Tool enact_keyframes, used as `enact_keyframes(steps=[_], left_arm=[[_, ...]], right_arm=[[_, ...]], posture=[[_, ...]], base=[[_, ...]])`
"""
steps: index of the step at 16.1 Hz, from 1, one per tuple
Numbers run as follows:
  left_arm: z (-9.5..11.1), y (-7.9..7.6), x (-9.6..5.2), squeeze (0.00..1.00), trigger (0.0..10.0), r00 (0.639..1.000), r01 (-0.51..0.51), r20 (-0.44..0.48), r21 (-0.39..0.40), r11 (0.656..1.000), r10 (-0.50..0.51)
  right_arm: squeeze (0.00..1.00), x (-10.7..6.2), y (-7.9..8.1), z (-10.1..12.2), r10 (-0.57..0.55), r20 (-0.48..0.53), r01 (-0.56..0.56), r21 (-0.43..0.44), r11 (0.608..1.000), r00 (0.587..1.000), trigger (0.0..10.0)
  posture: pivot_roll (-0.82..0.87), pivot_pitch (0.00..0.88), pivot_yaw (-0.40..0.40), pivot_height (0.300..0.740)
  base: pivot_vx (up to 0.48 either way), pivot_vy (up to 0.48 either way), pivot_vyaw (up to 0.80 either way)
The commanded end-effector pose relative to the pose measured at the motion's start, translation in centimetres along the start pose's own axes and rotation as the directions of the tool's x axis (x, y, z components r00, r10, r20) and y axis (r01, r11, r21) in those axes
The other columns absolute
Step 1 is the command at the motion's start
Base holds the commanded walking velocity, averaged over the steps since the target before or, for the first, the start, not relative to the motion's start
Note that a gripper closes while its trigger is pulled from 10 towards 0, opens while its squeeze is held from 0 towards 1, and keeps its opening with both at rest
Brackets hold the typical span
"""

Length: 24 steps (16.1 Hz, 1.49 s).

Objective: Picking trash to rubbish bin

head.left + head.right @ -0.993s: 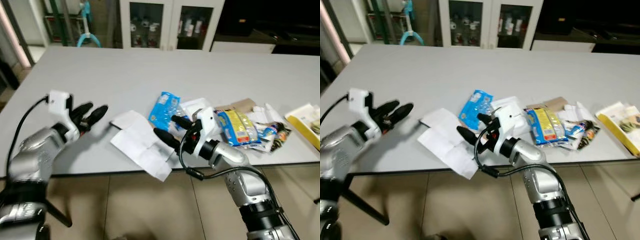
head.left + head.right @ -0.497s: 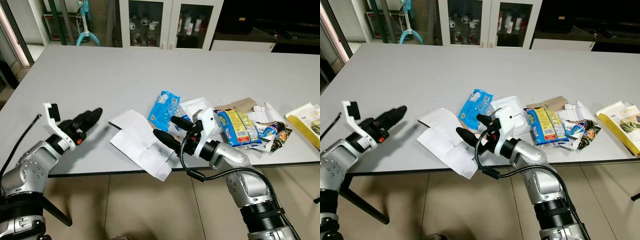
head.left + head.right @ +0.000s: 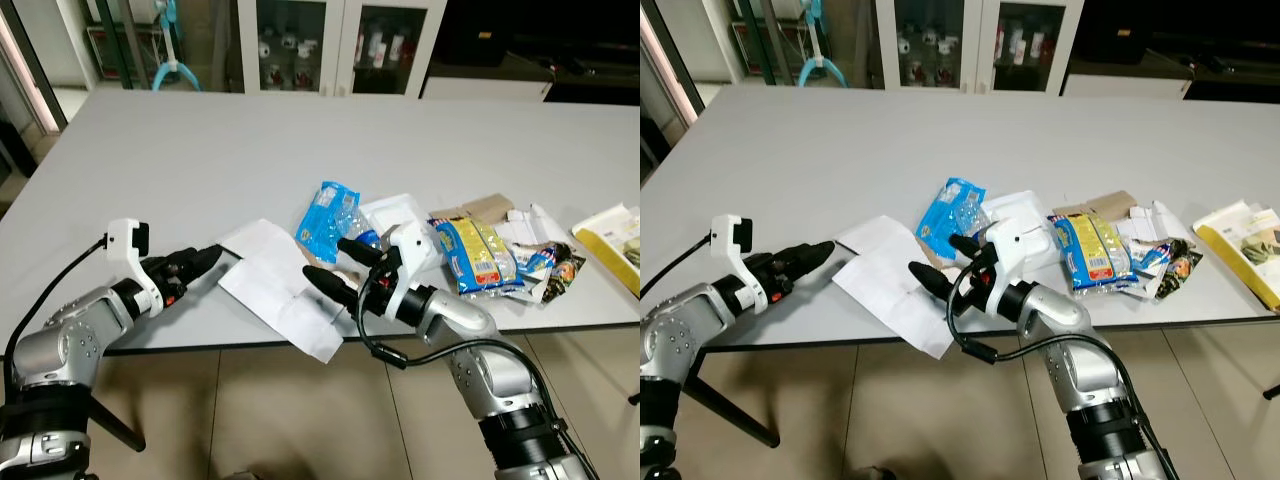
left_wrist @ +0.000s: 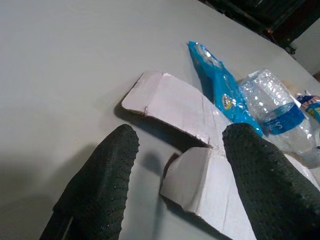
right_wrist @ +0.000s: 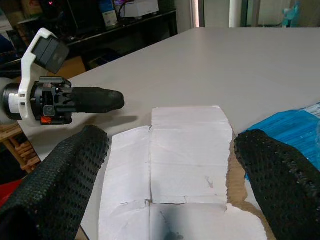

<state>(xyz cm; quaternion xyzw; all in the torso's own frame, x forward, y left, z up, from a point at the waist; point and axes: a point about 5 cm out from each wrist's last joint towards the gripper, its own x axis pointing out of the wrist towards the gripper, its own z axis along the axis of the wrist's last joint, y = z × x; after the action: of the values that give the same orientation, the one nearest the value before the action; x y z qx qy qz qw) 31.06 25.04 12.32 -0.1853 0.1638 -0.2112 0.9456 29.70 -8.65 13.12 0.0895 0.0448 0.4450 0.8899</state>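
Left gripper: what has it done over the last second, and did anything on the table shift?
The left gripper has swung in toward the white folded paper, its open fingers now at the near edge. The right gripper stays open over the paper; the trash has not moved.
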Motion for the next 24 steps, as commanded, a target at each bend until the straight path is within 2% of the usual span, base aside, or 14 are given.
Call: enact_keyframes(steps=[1,5,8,9,15,21,24], left_arm=[[1.0,-0.4,0.5,0.00,10.0,1.000,-0.015,-0.016,0.035,0.999,0.016],[1.5,-0.9,1.4,0.00,10.0,1.000,-0.008,-0.029,0.029,1.000,0.009],[0.4,-1.4,2.2,0.00,10.0,0.997,0.013,-0.076,0.013,1.000,-0.012],[-0.2,-1.6,2.7,0.00,10.0,0.993,0.007,-0.116,0.011,1.000,-0.006],[-1.6,-2.2,3.5,0.00,10.0,0.986,0.011,-0.165,-0.008,1.000,-0.013],[-3.4,-4.3,5.3,0.00,10.0,0.973,0.049,-0.227,-0.018,0.999,-0.052],[-4.3,-5.0,6.6,0.00,10.0,0.974,-0.004,-0.224,-0.039,0.999,-0.005]], right_arm=[[0.00,-0.2,0.1,0.1,0.004,0.001,-0.004,-0.007,1.000,1.000,10.0],[0.00,0.0,0.3,0.1,0.012,0.007,-0.012,-0.004,1.000,1.000,10.0],[0.00,0.1,0.4,0.0,0.015,0.008,-0.015,-0.003,1.000,1.000,10.0],[0.00,0.1,0.5,0.0,0.015,0.008,-0.015,-0.004,1.000,1.000,10.0],[0.00,0.0,0.5,0.0,0.015,0.012,-0.015,-0.005,1.000,1.000,10.0],[0.00,0.1,0.6,0.1,0.018,0.016,-0.017,-0.002,1.000,1.000,10.0],[0.00,-0.1,0.6,0.2,0.013,0.020,-0.013,-0.001,1.000,1.000,10.0]], posture=[[0.03,0.034,-0.033,0.740],[0.03,0.020,-0.025,0.740],[0.02,0.009,-0.022,0.740],[0.02,0.005,-0.018,0.740],[0.01,0.000,-0.014,0.740],[0.01,0.000,-0.014,0.740],[0.00,0.006,-0.014,0.740]], base=[[0.000,0.000,0.00],[0.000,0.000,0.00],[0.000,0.000,0.00],[0.000,0.000,0.00],[0.000,0.000,0.00],[0.000,0.000,0.00],[0.000,0.000,0.00]])
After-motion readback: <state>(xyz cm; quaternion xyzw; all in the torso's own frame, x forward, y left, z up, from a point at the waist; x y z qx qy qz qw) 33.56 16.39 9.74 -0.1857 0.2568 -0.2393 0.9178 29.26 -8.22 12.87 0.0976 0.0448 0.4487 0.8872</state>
